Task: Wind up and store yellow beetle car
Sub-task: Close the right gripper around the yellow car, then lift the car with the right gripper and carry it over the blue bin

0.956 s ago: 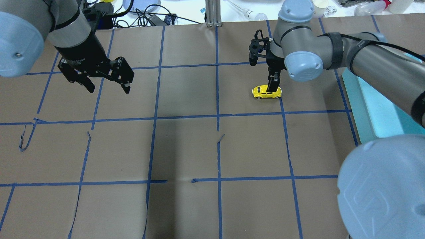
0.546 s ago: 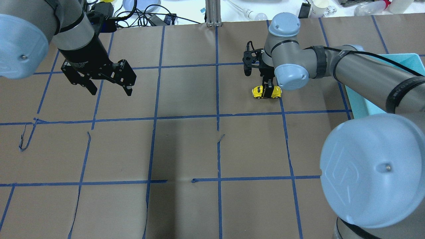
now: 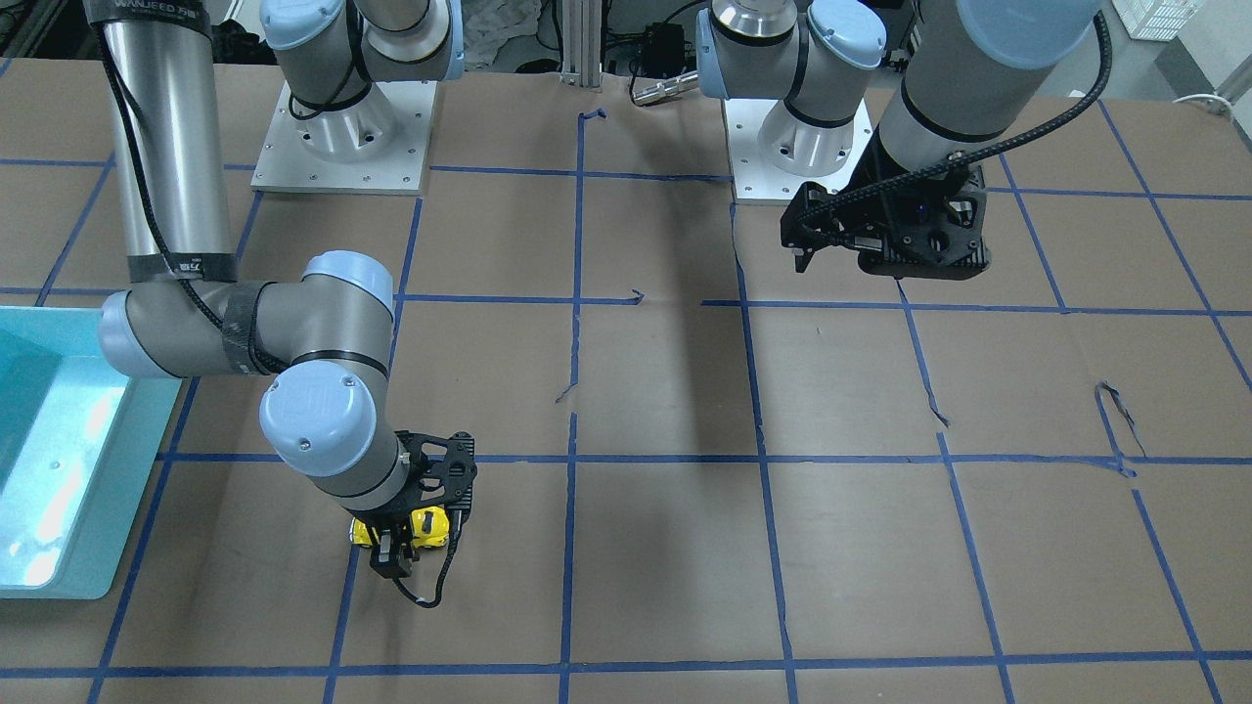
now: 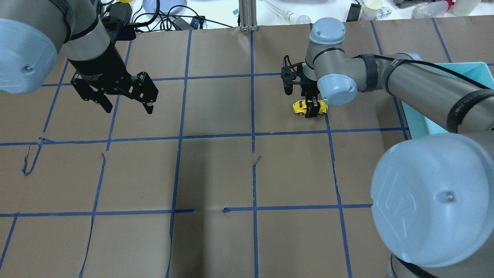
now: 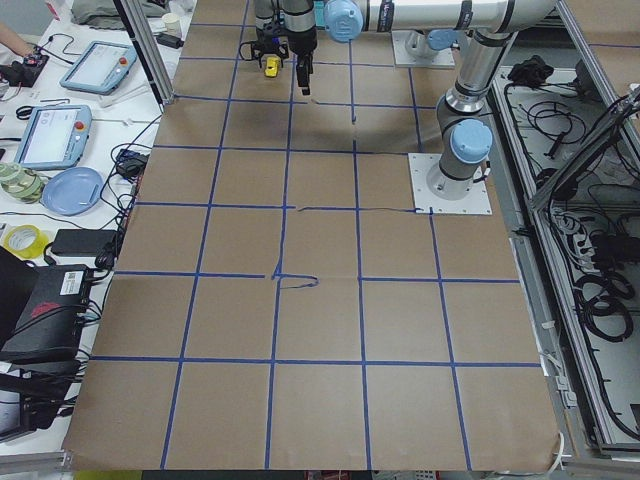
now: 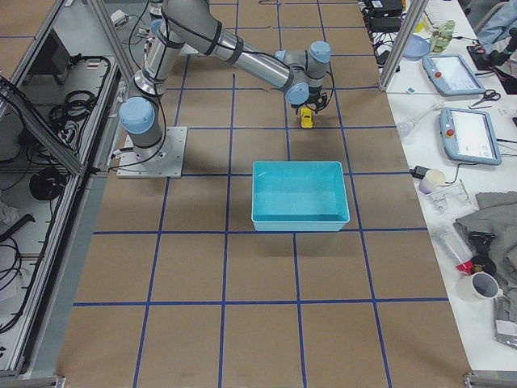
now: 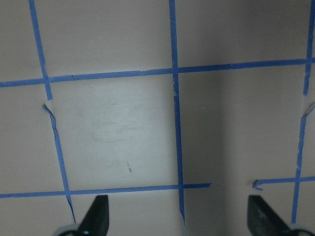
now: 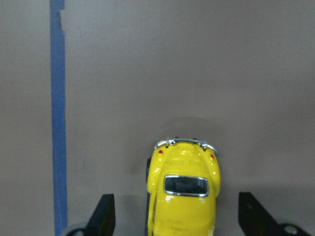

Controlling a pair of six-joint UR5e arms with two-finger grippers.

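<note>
Silver arms (image 3: 166, 147), pale blue joint caps (image 3: 305, 416). Left gripper (image 4: 128, 110) and right gripper (image 8: 177, 215) are black, with black cables (image 3: 1088, 96) behind the jaws

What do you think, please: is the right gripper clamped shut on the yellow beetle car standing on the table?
Not clamped: the right wrist view shows the right gripper open, fingers astride the yellow beetle car on the table, gaps both sides.

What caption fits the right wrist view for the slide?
Right gripper straddling the yellow beetle car on brown paper, jaws open with a gap on each side, blue tape line alongside.
</note>
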